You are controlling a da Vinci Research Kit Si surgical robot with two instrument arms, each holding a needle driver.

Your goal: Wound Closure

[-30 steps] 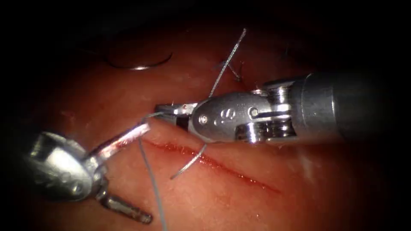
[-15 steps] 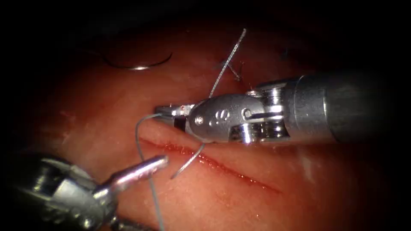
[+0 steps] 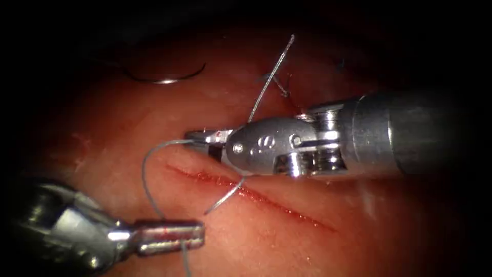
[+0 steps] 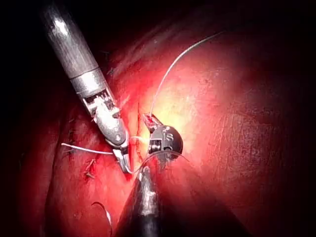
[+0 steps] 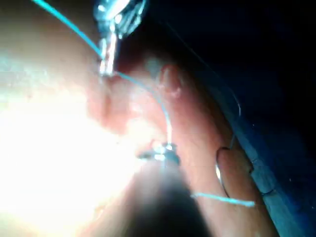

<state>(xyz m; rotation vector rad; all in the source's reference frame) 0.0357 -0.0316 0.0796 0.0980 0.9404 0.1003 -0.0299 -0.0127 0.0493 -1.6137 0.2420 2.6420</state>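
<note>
The needle [image 3: 166, 77] lay free on the tissue [image 3: 318, 246] in the upper left of the frame, well away from the cut [image 3: 256, 195]. The thread [image 3: 146, 177] was gripped in the closed jaws of the right tool [image 3: 197, 136] just above the cut's left end, and looped down to the left tool [image 3: 197, 237] at lower left, whose closed jaws also held it.

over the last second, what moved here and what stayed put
The left tool swung down and away from the right tool's tip, across the cut, jaws shut on the thread, drawing it into a wider loop. The right tool shifted slightly, still gripping the thread. The needle stayed lying free on the tissue.
</note>
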